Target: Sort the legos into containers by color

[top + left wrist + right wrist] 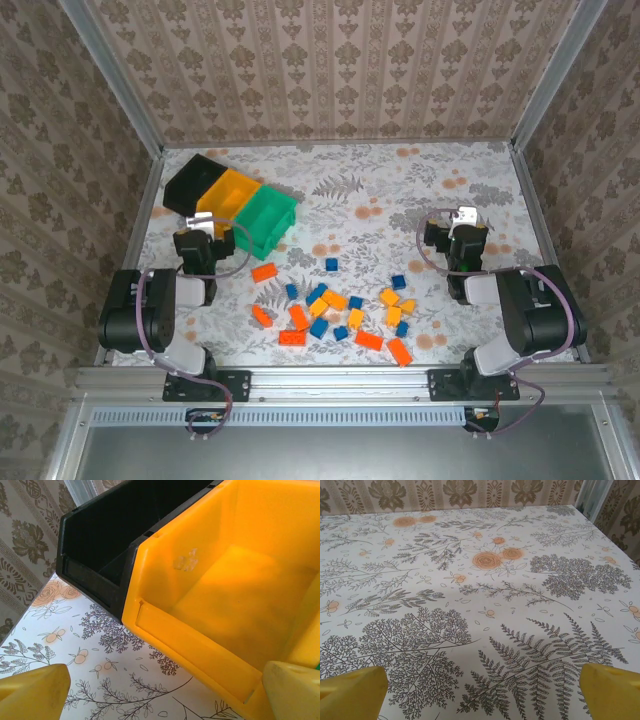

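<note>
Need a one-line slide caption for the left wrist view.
Open left fingers face the empty orange bin, black bin beside it.

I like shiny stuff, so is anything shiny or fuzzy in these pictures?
Left wrist view: a pale shiny patch on the orange bin, the black bin dark inside, left fingers fuzzy. Right wrist view: tablecloth sharp, right fingers fuzzy. Top view: soft, even light.

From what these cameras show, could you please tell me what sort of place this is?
Probably a staged robot test cell, not a home: wallpapered panels held in aluminium frame posts box in a floral-printed tabletop, with small plastic studded bricks scattered near three joined black, orange and green bins.
</note>
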